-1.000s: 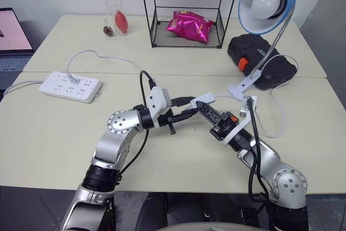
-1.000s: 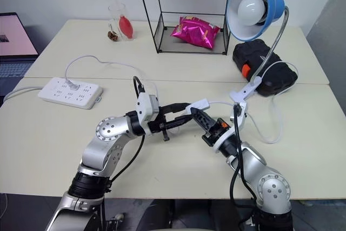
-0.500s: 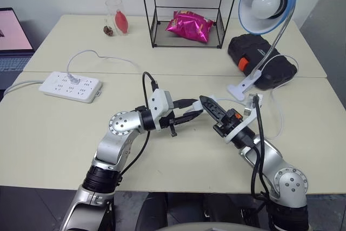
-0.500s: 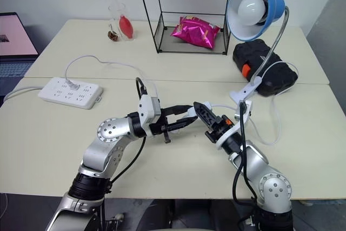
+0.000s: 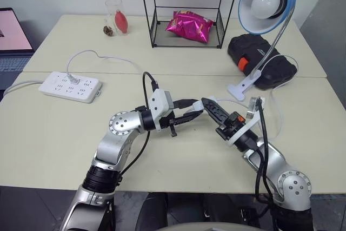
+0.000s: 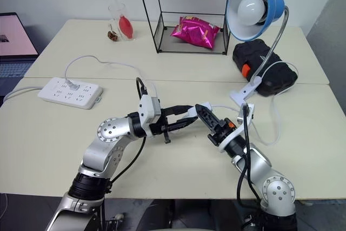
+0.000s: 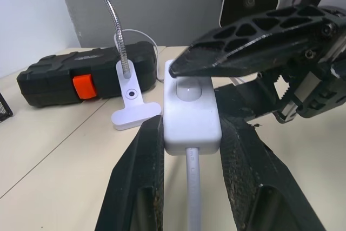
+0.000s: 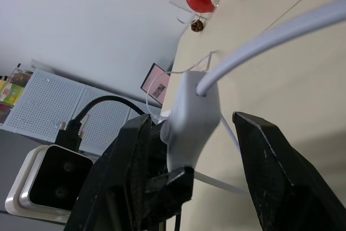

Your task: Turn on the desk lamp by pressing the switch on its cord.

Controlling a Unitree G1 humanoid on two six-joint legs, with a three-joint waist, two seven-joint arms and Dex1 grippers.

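Switch [image 7: 192, 111] sits clamped in left gripper [image 7: 190, 133]; right gripper [image 8: 213, 150] straddles it, parted; toolcase [image 5: 261, 58] near table's right edge.

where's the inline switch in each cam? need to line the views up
Left eye view: the switch at centre, between the left end effector and the right end effector.
Right eye view: the switch, centre, same spot.
Left wrist view: the switch mid-picture, clamped between the black fingers.
Right wrist view: the switch at centre, cord leaving it.
Shared landmark: the cord leaving the switch.
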